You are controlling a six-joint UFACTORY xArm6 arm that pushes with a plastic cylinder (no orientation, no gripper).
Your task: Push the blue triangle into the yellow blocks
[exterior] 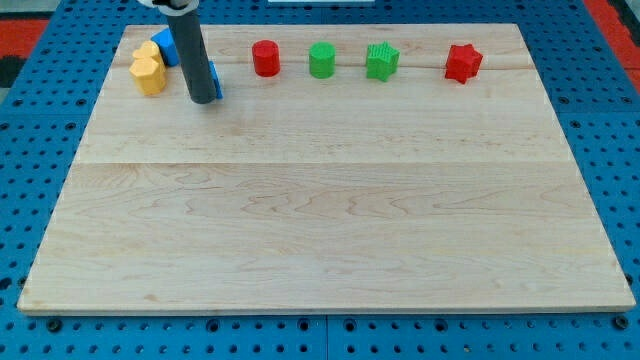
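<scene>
Pale wooden board (330,210) lies on blue pegboard (30,110). No claw shows, only a rod: my tip (204,100) sits beside a blue block (214,80) (mostly hidden). At the top left, the blue cube (164,46) touches the yellow blocks (148,70).

pale matt grained wood board (330,220), blue perforated metal-looking base (40,110)
</scene>
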